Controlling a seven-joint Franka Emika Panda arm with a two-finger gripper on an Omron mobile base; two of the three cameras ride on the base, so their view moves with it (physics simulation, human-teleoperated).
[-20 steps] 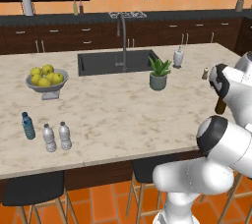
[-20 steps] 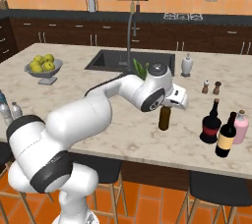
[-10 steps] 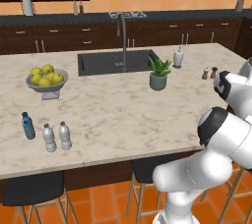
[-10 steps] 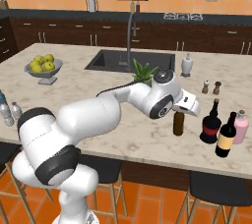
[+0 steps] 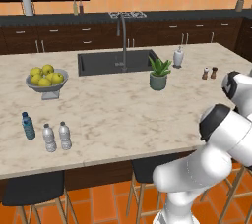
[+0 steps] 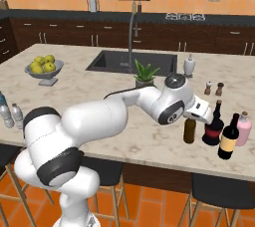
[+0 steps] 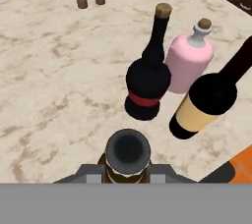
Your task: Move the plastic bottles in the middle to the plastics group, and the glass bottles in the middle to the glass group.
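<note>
My gripper [image 6: 191,118] is shut on the neck of the slim brown-olive bottle [image 6: 189,132], which is upright and low over the counter, just left of the red-banded round bottle [image 6: 213,127]. In the hand view the brown-olive bottle's dark cap [image 7: 128,150] sits between the fingers of the gripper [image 7: 128,168]. Just beyond it are the red-banded bottle [image 7: 146,88] and the tall black wine bottle [image 7: 206,101] with its yellow-tan label. The wine bottle [image 6: 229,138] stands at the right of the group. The small water bottles, one blue [image 5: 28,126] and two clear [image 5: 48,138], stand at the counter's far left.
A pink bottle [image 6: 243,127] stands behind the wine bottle near the counter's right end. Salt and pepper shakers [image 6: 213,88] stand farther back, with a potted plant [image 6: 144,75], a white dispenser [image 6: 189,65] and the sink [image 6: 132,61]. A fruit bowl [image 5: 46,79] sits on the left.
The gripper has carried the brown-olive bottle to the right and lower, from mid-counter to just beside the red-banded bottle. The other bottles have not moved.
</note>
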